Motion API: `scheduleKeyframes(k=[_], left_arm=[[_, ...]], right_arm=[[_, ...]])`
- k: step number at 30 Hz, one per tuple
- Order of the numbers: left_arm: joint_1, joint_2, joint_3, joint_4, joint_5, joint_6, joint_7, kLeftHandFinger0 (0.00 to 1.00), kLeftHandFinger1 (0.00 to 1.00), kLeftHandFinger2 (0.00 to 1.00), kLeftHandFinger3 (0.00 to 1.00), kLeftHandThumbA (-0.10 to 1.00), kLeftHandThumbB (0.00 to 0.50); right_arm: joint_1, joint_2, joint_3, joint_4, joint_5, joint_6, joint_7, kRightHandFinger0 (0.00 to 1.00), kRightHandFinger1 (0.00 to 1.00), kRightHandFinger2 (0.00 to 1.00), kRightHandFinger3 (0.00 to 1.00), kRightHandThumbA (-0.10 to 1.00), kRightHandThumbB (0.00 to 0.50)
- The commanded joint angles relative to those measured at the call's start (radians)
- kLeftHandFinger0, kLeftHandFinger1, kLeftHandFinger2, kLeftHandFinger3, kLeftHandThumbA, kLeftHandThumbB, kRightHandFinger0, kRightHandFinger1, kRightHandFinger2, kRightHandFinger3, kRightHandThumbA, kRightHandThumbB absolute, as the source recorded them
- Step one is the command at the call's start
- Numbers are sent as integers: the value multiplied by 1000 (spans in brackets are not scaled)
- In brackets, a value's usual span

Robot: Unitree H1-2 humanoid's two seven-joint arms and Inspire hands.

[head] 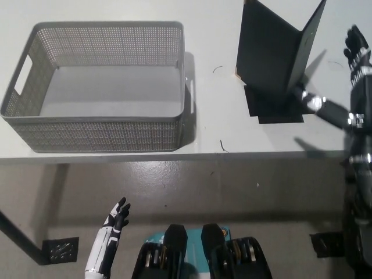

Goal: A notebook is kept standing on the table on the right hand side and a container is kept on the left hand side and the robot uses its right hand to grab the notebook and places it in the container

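Head view, looking steeply down. The notebook (273, 52) stands open on its lower edges at the right of the tabletop (209, 125), its two dark covers splayed in a V, over a dark patch on the surface. It is untouched. The container (99, 87), a grey perforated basket with cut-out handles, sits at the left of the tabletop, well apart from the notebook; nothing is in it.

The black right hand (343, 87) is above the right edge of the tabletop, just beside the notebook's right cover. Its fingers are spread wide and it holds nothing. One digit with a pale tip points toward the foot of the notebook; whether it touches the cover cannot be told from this angle. The white left hand (116, 214) hangs below the table edge at lower left, fingers apart, idle.

Judgement: the task is at the approach stage; no grasp has been made.

Risks noted:
- The notebook balances on thin edges. A sideways nudge from the outstretched digit would likely tip it flat or swing the cover shut, spoiling the grasp.
- A thin cover gives little purchase; a pinch taken too near the edge may slip during the lift.
- The carry crosses most of the tabletop; a loosely held open notebook could flap and catch the container's near rim.
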Motion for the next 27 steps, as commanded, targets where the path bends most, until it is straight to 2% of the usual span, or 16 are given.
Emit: scheduleKeyframes(k=[1,8,9,13,14,15,16,17,20,25,27], left_arm=[[-6,-5,0,-9,8,-40,25,1000,1000,1000,1000,1000,320],[-5,-4,-2,-8,2,-45,20,1000,1000,1000,1000,1000,322],[-6,-4,-2,-7,-2,-48,17,1000,1000,1000,1000,1000,319],[-4,-5,-3,-14,-13,-40,10,1000,1000,1000,1000,1000,319],[5,-2,-3,-13,-14,-48,9,1000,1000,1000,1000,1000,321],[6,-1,-3,-13,-14,-50,9,1000,1000,1000,1000,1000,321],[5,-1,-3,-10,-16,-60,9,1000,1000,1000,1000,1000,325],[6,-1,-5,-4,-18,-71,8,1000,1000,1000,1000,1000,326],[5,0,-4,3,-18,-83,9,1000,1000,1000,1000,1000,339],[8,-4,-4,7,-30,-92,4,1000,1000,1000,1000,1000,364],[10,-5,-5,1,-20,-80,9,1000,1000,1000,1000,1000,376]], right_arm=[[-123,-15,-36,119,69,2,-23,1000,1000,1000,1000,1000,448],[-280,-18,-86,375,131,47,-25,1000,1000,1000,1000,1000,460],[-301,-18,-93,410,143,40,-19,1000,1000,1000,1000,1000,452],[-396,-18,-131,562,206,30,12,1000,1000,1000,1000,1000,475],[-416,-16,-132,610,212,16,23,1000,1000,1000,1000,1000,393],[-455,-16,-140,682,221,5,27,1000,1000,1000,1000,1000,430],[-499,-19,-137,765,213,12,15,1000,1000,1000,1000,1000,492],[-528,-23,-134,830,203,8,0,1000,1000,1000,1000,1000,500],[-614,-21,-144,996,215,-12,-19,1000,1000,1000,1000,1000,500],[-695,18,-144,1107,235,-12,41,1000,1000,1000,1000,1000,500],[-716,39,-139,1123,239,-28,57,1000,1000,1000,1000,981,467]])
